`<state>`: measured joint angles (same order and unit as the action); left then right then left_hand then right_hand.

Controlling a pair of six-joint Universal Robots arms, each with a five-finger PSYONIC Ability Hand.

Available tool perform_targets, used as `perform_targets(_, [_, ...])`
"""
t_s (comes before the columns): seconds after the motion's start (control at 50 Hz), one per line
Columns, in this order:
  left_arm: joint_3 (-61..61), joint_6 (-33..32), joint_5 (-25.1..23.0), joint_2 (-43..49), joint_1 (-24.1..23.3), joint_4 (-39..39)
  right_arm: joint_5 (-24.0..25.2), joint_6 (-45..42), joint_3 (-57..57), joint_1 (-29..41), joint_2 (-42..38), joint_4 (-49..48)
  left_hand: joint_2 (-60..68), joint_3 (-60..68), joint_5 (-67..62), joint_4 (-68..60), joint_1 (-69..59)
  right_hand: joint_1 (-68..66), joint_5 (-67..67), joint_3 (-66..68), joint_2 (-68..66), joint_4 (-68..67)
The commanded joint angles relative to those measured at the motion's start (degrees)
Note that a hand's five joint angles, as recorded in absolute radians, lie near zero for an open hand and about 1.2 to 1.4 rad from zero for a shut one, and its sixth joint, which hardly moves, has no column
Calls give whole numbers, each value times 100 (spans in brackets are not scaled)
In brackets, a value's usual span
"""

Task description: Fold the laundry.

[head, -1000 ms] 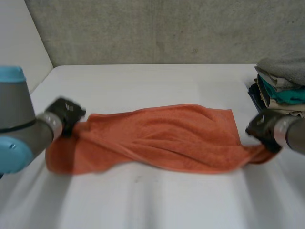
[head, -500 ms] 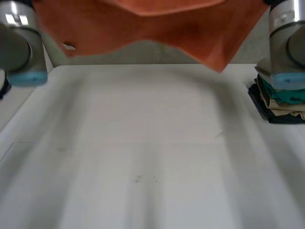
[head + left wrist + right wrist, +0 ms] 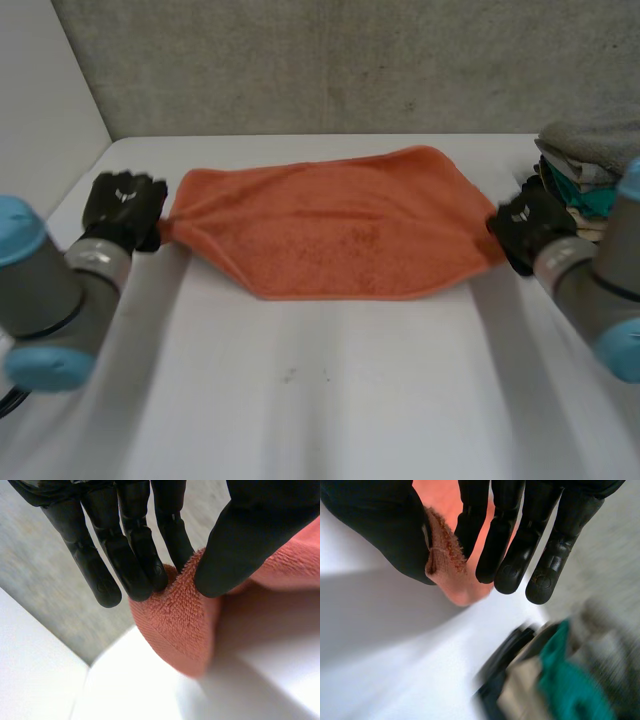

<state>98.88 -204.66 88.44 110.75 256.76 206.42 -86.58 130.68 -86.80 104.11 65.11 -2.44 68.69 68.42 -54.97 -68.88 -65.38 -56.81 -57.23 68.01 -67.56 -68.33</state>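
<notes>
One orange towel (image 3: 340,225) lies spread across the far half of the white counter (image 3: 330,400), drawn out between two black hands. The left hand (image 3: 122,208) pinches the towel's left end between thumb and fingers. The right hand (image 3: 530,228) pinches its right end the same way. One stack of folded clothes (image 3: 590,170) sits at the counter's right edge, just beside the right hand.

Towel: the orange fluffy cloth towel (image 3: 340,225) was bunched up, then swung high in the air. Now it lies smooth and stretched, farther back on the white table (image 3: 320,400).
Left hand: the left hand (image 3: 122,208) went up and has come down farther back.
Right hand: the right hand (image 3: 530,228) did the same.
</notes>
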Motion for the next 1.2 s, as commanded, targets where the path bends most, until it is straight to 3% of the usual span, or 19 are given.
perform_targets(0.02, [895, -1651, -170, -1309, 383, -2899, 36, -630, -574, -593, 959, 2913, 1131, 1158, -1503, -1112, -1462, -2319, -1277, 1199, -1244, -1167])
perform_targets(0.1, [1238, -2611, -187, -1652, 664, -3791, 36, -1290, -987, -1041, 1346, 3242, 1131, 1158, -1503, -1112, -1462, -2319, -1277, 1199, -1244, -1167])
perform_targets(0.16, [1335, -2886, -213, -1741, 709, -3697, -17, -1475, -1119, -1191, 1373, 2848, 1131, 1158, -1503, -1112, -1462, -2319, -1277, 1199, -1244, -1167])
perform_targets(0.32, [1169, -2667, -214, -1619, 621, -2108, 18, -1195, -804, -1052, 1066, 2056, 1131, 1158, -1503, -1112, -1462, -2319, -1277, 1199, -1244, -1167])
perform_targets(0.46, [502, -2394, -205, -530, 287, -604, -122, -755, -6, -200, 136, 809, 1131, 1158, -1503, -1112, -1462, -2319, -1277, 1199, -1244, -1167])
perform_targets(0.58, [-1421, -2403, -47, 692, 41, 231, -736, -728, 1802, 3, -542, -359, 1131, 1158, -1503, -1112, -1462, -2319, -1277, 1199, -1244, -1167])
perform_targets(0.68, [-3056, -2281, 217, 992, -82, 636, -808, -614, 3177, 188, -631, -1774, 1131, 1158, -1503, -1112, -1462, -2319, -1277, 1199, -1244, -1167])
perform_targets(0.8, [-4298, -1139, 331, 948, 14, 1699, -720, -421, 3512, 215, -465, -3358, 1131, 1158, -1503, -1112, -1462, -2319, -1277, 1199, -1244, -1167])
perform_targets(0.84, [-4359, -788, 340, 887, 111, 1753, -676, -412, 3504, 232, -420, -3404, 1131, 1158, -1503, -1112, -1462, -2319, -1277, 1199, -1244, -1167])
perform_targets(0.96, [-4000, -628, 323, 869, 217, 1454, -641, -377, 3084, 355, -429, -3061, 1131, 1158, -1503, -1112, -1462, -2319, -1277, 1199, -1244, -1167])
perform_targets(1.2, [-2050, -452, 226, 1010, 234, 1594, -571, 62, 1598, 311, -578, -2938, 1131, 1158, -1503, -1112, -1462, -2319, -1277, 1199, -1244, -1167])
